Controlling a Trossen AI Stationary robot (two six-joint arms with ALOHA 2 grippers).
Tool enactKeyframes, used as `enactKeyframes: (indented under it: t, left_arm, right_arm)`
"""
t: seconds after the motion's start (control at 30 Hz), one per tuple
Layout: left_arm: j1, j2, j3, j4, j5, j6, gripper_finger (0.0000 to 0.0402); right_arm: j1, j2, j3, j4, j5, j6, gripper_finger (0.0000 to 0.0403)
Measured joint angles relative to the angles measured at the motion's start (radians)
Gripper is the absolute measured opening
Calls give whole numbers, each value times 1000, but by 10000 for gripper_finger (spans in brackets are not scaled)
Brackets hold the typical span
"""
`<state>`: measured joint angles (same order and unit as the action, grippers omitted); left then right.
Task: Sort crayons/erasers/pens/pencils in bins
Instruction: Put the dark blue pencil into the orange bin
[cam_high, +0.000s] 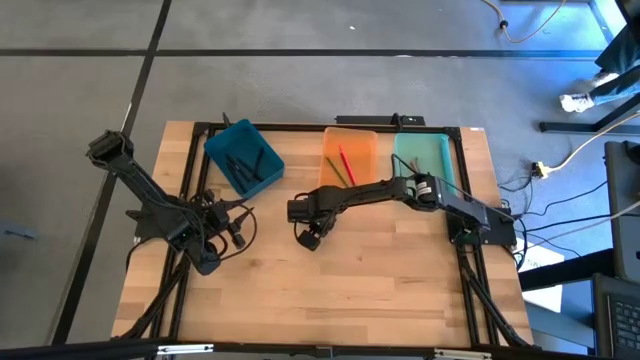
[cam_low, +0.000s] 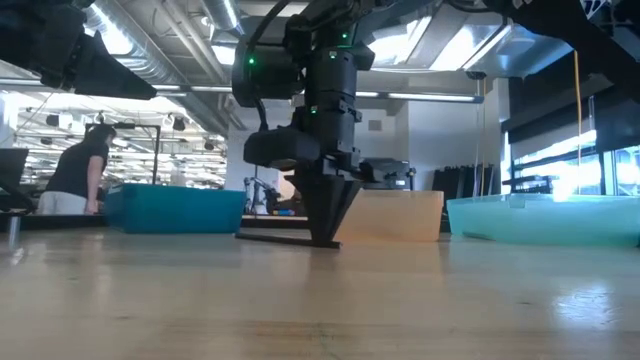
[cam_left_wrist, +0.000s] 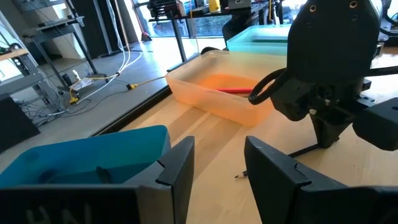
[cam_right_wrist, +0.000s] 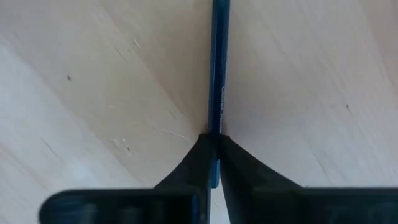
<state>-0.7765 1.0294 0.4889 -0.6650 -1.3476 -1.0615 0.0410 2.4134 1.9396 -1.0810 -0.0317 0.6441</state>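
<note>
Right gripper (cam_right_wrist: 213, 140) reaches to centre of the high view, tips down on the tabletop (cam_high: 350, 290), jaws pinching a blue pencil (cam_right_wrist: 219, 68) (possibly a pen; the print on it is illegible). Pencil lies flat on the wood. Orange bin (cam_high: 348, 160) just behind holds a red and a green stick. Teal bin (cam_high: 243, 156) at upper left holds dark sticks. Left gripper (cam_left_wrist: 217, 171) waits centre left, jaws spread.

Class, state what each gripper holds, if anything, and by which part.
The right gripper pinches a blue pencil lying on the table, fingers closed on its near end. The left gripper holds nothing.
</note>
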Motion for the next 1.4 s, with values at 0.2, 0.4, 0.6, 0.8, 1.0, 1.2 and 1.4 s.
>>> enactKeyframes:
  t: [0.2,0.4,0.6,0.8,1.0,1.2,1.4]
  left_arm:
    - [0,0,0,0,0,0,135]
    - [0,0,0,0,0,0,135]
    - [0,0,0,0,6,18,135]
    - [-1,0,0,0,26,19,135]
    - [-1,0,0,0,27,20,135]
    - [-1,0,0,2,27,21,135]
    - [0,0,0,2,26,22,135]
  right_arm:
    - [-2,9,72,-51,38,-51,23]
    - [-31,15,270,-128,72,-100,22]
    - [-46,-10,399,-277,177,-112,15]
    - [-96,-112,316,-479,374,-24,15]
    - [-153,-206,161,-469,423,58,15]
    - [-224,-235,-88,-411,433,84,15]
    - [-279,-234,-224,-192,387,26,15]
